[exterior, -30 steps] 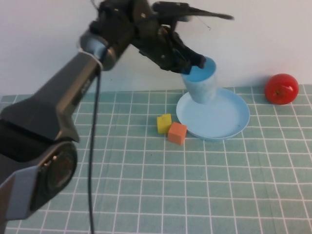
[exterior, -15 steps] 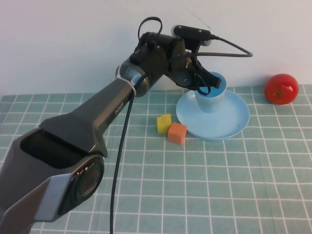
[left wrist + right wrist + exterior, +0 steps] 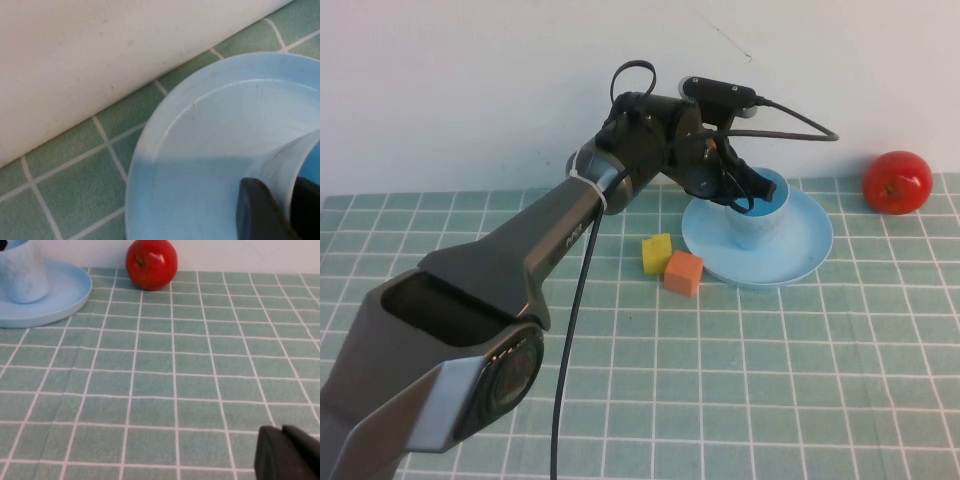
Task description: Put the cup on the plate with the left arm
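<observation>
From the high view we see the left arm point(image 3: 520, 260) reaching far over the table to the plate point(image 3: 800, 255); the cup point(image 3: 760, 215) stands upright on the plate, about in its middle; the left gripper point(image 3: 742, 190) is at the rim of the cup, on the side of the arm, with one finger going inside the mouth; how wide the jaws stand we cannot tell here; a yellow block point(image 3: 657, 253) and an orange block point(image 3: 684, 272) lie just beside the plate, and a red apple point(image 3: 897, 182) lies well apart on the right.

In the left wrist view the plate point(image 3: 200, 130) fills most of the picture; a dark fingertip point(image 3: 257, 210) lies against the outside wall of the cup point(image 3: 280, 165), so we judge the grip is not clearly released.

In the right wrist view the right gripper point(image 3: 287, 455) rests low over the mat, far from the work, and its state we cannot tell; the cup point(image 3: 22, 270) stands on the plate point(image 3: 60, 300), the apple point(image 3: 151, 263) near it.

We judge that the cup is already placed; its long axis is vertical, so the left gripper should open and go straight up, otherwise it may tip the cup.
</observation>
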Motion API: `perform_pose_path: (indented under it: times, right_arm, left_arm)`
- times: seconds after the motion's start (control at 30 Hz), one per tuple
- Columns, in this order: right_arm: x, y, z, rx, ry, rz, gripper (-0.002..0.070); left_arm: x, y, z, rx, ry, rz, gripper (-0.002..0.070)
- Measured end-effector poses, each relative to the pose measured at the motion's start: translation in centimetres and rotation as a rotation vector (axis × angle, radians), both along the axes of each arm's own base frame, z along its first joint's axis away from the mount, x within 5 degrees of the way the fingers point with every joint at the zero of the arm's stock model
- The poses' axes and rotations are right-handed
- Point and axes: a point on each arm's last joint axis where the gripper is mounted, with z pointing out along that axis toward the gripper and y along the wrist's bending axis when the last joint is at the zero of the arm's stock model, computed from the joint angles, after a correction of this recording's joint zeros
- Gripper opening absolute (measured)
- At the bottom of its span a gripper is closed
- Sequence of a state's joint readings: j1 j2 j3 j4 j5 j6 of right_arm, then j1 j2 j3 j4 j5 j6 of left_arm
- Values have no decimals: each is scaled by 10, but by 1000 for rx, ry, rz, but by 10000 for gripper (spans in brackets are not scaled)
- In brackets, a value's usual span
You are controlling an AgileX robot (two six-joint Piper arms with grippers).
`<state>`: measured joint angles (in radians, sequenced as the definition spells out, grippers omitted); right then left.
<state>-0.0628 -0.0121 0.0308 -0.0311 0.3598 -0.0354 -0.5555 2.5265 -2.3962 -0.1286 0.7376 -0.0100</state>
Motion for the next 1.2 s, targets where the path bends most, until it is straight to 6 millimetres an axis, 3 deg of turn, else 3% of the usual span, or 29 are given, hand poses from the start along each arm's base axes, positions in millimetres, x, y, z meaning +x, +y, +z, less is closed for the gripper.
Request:
perform_pose_path:
  times: [0.23,0.37,0.5,0.63,0.73,0.97,1.2]
  right_arm:
    - [0,0,0,0,0,0,-2]
    - [0,0,0,0,0,0,-2]
    - [0,0,0,0,0,0,-2]
    - [0,0,0,0,0,0,-2]
    - [0,0,0,0,0,0,-2]
    - [0,0,0,0,0,0,-2]
    - [0,0,0,0,0,0,-2]
  left_arm:
    - [2,-4,6,-72,-23,-8,372]
    - [4,-3,16,-85,-52,-18,402]
    - [7,4,35,-117,-81,-52,339]
    - [5,13,63,-116,-118,-76,120]
    - [1,23,88,-86,-146,-78,34]
    - [-18,62,159,-43,-214,-48,4]
    - [-58,101,241,-18,-329,-11,2]
